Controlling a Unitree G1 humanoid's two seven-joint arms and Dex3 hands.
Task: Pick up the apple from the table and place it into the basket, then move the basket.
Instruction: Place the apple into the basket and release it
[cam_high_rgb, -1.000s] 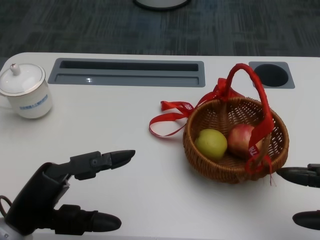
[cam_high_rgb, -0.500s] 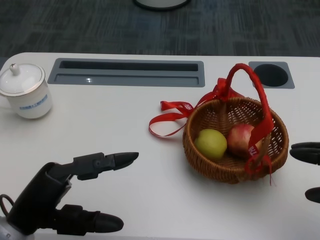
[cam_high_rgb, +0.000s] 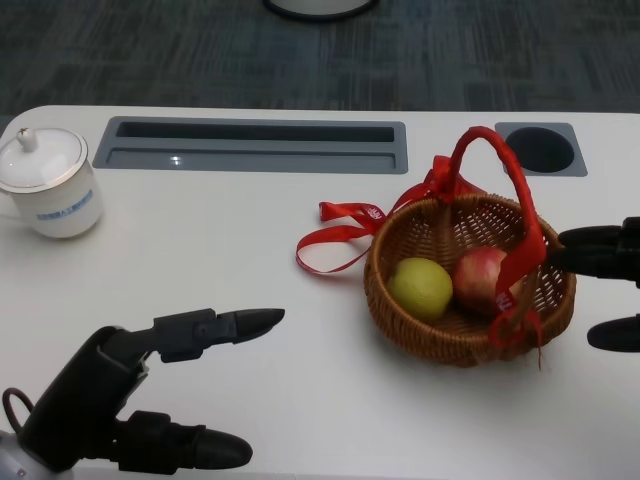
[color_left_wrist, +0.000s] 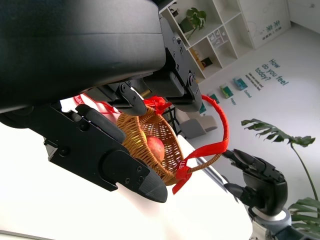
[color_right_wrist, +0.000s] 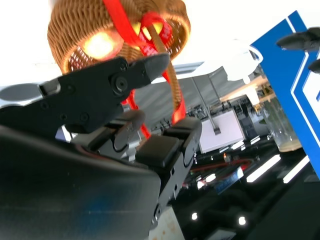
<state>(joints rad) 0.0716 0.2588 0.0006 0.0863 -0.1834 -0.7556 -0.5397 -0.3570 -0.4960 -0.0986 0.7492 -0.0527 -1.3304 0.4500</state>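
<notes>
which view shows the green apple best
The head view: the green apple lies in plain sight inside the basket, beside the red apple. The left wrist view shows only the red one over the rim. The right wrist view sees the basket from outside, the fruit washed out.

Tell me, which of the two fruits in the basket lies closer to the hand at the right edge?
The red apple. It lies in the basket on the side toward the right hand, under the red-wrapped handle; the yellow-green fruit lies farther away.

The red apple (cam_high_rgb: 480, 277) sat inside the wicker basket (cam_high_rgb: 470, 345) (red-ribboned handle upright), right next to a green apple (cam_high_rgb: 420, 287), on the counter (cam_high_rgb: 250, 250).
</notes>
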